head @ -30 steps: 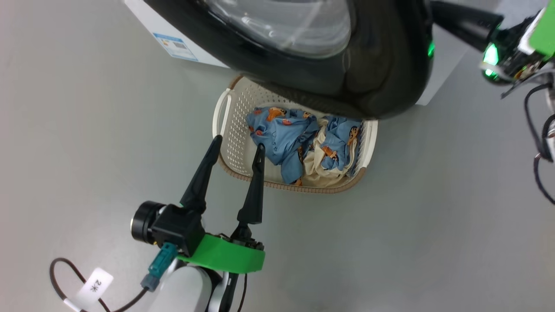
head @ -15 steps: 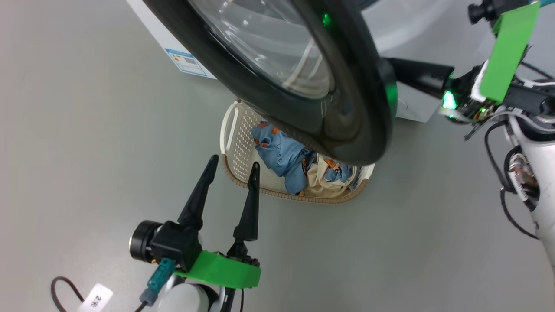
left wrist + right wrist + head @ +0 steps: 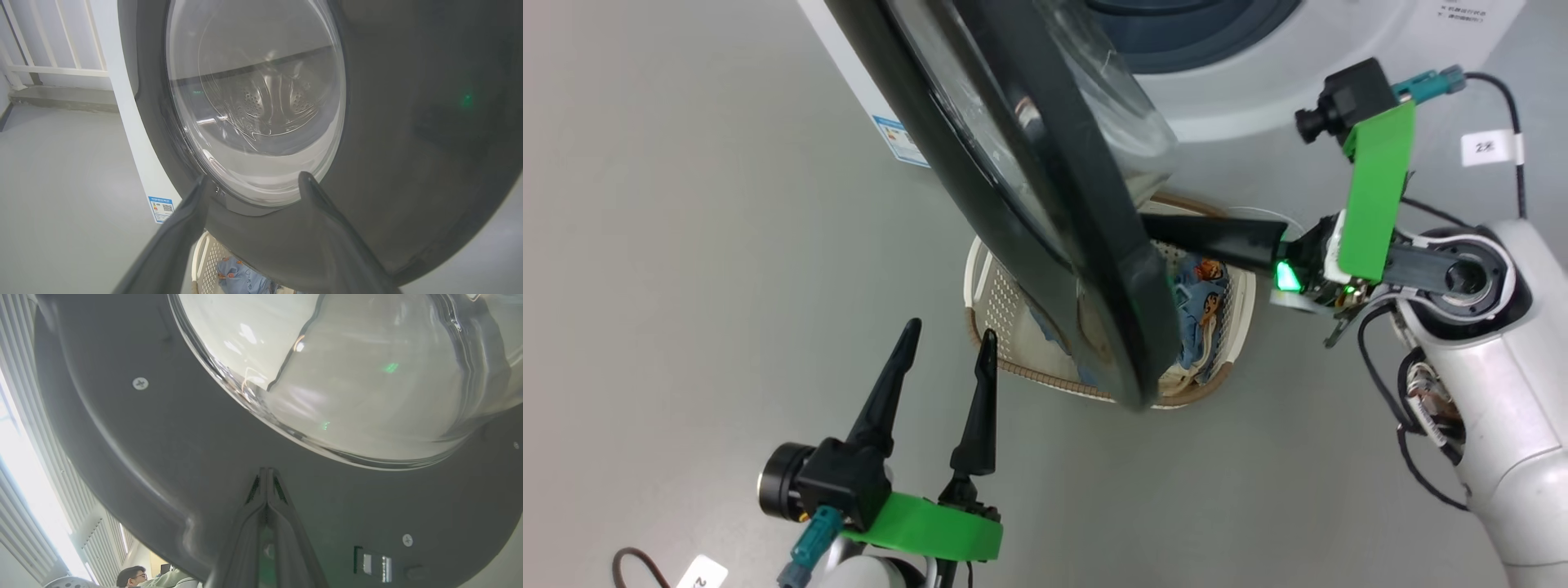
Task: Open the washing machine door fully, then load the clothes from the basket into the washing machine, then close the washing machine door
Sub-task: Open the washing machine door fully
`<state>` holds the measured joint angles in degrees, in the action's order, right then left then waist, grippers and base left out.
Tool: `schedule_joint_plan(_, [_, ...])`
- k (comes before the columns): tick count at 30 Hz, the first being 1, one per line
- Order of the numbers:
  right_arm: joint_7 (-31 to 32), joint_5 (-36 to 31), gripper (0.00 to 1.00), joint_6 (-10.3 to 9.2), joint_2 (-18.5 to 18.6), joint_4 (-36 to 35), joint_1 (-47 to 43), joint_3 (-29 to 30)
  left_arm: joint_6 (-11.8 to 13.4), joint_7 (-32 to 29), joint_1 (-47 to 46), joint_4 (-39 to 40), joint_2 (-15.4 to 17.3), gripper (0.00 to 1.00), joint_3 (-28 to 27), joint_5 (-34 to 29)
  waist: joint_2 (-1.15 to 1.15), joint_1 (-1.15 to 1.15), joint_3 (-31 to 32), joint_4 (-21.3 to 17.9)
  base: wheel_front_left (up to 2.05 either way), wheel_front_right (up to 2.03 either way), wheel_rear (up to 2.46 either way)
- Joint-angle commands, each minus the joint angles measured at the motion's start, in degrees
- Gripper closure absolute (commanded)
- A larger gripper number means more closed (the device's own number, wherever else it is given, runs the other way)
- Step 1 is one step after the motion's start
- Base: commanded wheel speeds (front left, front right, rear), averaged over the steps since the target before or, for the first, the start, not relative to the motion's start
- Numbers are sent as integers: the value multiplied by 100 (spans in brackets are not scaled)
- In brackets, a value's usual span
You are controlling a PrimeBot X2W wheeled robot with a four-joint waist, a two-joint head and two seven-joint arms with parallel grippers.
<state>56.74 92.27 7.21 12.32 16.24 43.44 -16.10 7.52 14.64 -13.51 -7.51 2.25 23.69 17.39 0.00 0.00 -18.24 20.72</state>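
1. Right gripper [image 3: 267,470]: fingers pressed together, tips at the inner face of the washing machine door [image 3: 1094,245]; head view hides the tips behind the door edge.
2. Left gripper [image 3: 947,331]: spread, empty, near the basket [image 3: 1005,306].
3. Door stands ajar and hides most of the basket; clothes [image 3: 1205,302] inside partly visible.

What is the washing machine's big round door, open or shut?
Open. The washing machine door stands swung away from the washing machine, baring its drum opening.

One washing machine [image 3: 1258,106], one washing machine door [image 3: 1045,163], one blue label [image 3: 900,140], one basket [image 3: 1005,302], one person [image 3: 130,575]. Two grippers: left gripper [image 3: 947,331], right gripper [image 3: 267,470]. The clothes [image 3: 1205,302] are too bunched to count.
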Motion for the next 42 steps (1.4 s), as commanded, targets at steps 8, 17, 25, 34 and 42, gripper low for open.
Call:
schedule_joint_plan(8, [52, -36, 100, 28, -371, -263, -311, -155, -74, 36, 85, 48, 63, 0, -277, -83, 0, 0, 124, 48, 0, 0, 0])
schedule_joint_plan(17, [-234, -212, 100, 28, -380, -261, -546, -31, -290, 36, 135, -181, 63, 0, -417, 24, 0, 0, 388, -144, 0, 0, 0])
schedule_joint_plan(25, [-607, -380, 0, 28, -302, -224, -871, 69, -498, 36, 135, -445, 63, 0, -662, 1, 0, 0, 657, -489, 0, 0, 0])
schedule_joint_plan(34, [-1207, -607, 0, 28, -139, -38, -1499, 40, -825, 36, 289, -901, 63, 0, -1235, -150, 0, 0, 1135, -1115, 0, 0, 0])
schedule_joint_plan(42, [-1821, -671, 0, 28, -29, 116, -1951, 18, -970, 36, 455, -969, 63, 0, -1635, -303, 0, 0, 1425, -1540, 0, 0, 0])
